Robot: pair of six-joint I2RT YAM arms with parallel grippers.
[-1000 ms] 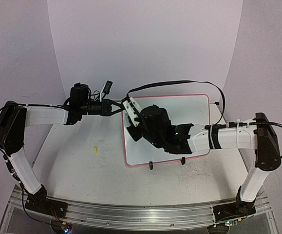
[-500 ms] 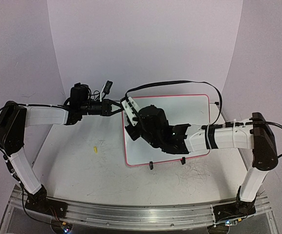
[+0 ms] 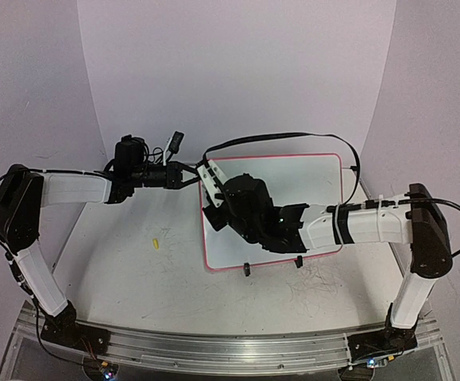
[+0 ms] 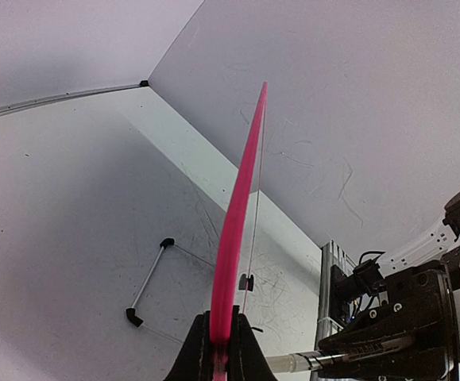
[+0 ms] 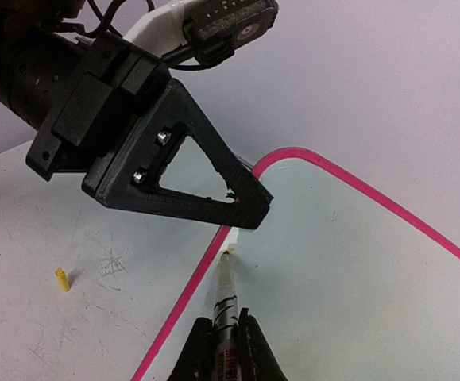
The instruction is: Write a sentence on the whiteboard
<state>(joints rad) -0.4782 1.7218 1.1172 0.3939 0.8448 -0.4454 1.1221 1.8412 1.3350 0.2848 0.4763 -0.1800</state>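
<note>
On the white table (image 3: 118,262), the left gripper (image 4: 222,324) clamps the edge of the pink-bordered white whiteboard (image 3: 309,178), and the right gripper (image 5: 226,325) pinches a thin marker pen (image 5: 224,292) with its tip at the board's corner, so writing seems to be only beginning and next calls for steady strokes.

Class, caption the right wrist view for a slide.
Right pincer shut on a thin yellow-tipped marker pen, tip at the pink-bordered white board beside the left pincer clamping its edge.

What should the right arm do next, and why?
Probably press the marker tip down and stroke across: the right tool holds it at the board, just inside its pink border, no writing shows, and the left tool clamps the edge.
</note>
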